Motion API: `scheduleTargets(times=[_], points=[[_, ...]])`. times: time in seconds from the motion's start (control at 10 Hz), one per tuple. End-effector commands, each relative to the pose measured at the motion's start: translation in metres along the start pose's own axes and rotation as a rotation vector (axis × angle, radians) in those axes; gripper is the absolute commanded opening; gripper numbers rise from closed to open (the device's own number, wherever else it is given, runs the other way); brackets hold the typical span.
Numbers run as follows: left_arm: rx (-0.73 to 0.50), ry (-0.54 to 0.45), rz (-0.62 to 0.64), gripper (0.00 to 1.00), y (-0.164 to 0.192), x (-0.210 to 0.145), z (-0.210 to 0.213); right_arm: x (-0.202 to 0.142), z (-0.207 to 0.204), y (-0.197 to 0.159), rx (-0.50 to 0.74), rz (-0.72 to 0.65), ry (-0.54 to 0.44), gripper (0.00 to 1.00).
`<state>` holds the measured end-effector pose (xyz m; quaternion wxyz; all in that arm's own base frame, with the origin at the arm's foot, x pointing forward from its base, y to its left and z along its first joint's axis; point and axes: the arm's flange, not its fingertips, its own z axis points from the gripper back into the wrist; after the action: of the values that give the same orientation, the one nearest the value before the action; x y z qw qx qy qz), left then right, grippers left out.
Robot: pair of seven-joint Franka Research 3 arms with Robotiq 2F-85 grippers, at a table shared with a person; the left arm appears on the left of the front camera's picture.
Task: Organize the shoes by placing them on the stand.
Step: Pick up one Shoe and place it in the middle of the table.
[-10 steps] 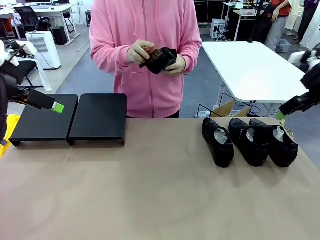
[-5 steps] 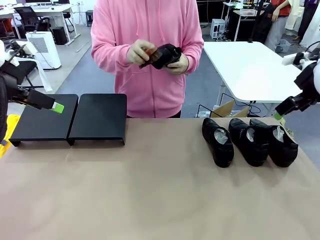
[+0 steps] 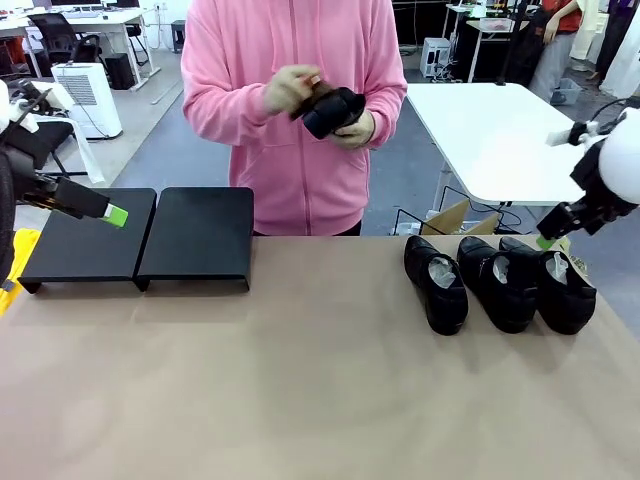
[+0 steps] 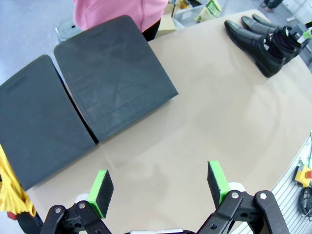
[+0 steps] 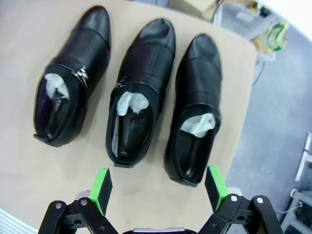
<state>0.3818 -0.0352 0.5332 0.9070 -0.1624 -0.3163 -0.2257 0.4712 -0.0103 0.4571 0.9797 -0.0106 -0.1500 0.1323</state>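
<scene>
No legible text or labels anywhere.

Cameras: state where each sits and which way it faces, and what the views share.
Front view: between the arms, looking across the table at the person, who holds a shoe; left gripper and right gripper at the edges.
Left wrist view: above the table, looking down past its open fingers at the stand.
Right wrist view: looking down between its open fingers on three shoes.
Shared: those three shoes show in all views.
</scene>
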Motion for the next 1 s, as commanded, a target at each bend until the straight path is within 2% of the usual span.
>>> scheduleTargets(times=[0.0,0.1,0.2,0.5,0.9], points=[[-0.008,-0.001,-0.014,1.00,0.002,-0.001,0.002,0.015,-0.012,-0.003,0.053,-0.033,0.061,1.00],[-0.008,-0.001,-0.014,1.00,0.002,-0.001,0.002,0.013,-0.016,-0.003,0.084,-0.027,0.056,0.80],[-0.008,-0.001,-0.014,1.00,0.002,-0.001,0.002,0.012,-0.019,0.001,0.029,-0.042,0.031,0.61],[-0.008,-0.001,-0.014,1.00,0.002,-0.001,0.002,0.013,-0.048,0.007,0.036,-0.076,0.024,0.61],[-0.008,-0.001,-0.014,1.00,0.002,-0.001,0.002,0.021,-0.084,-0.002,0.059,-0.130,0.031,0.61]])
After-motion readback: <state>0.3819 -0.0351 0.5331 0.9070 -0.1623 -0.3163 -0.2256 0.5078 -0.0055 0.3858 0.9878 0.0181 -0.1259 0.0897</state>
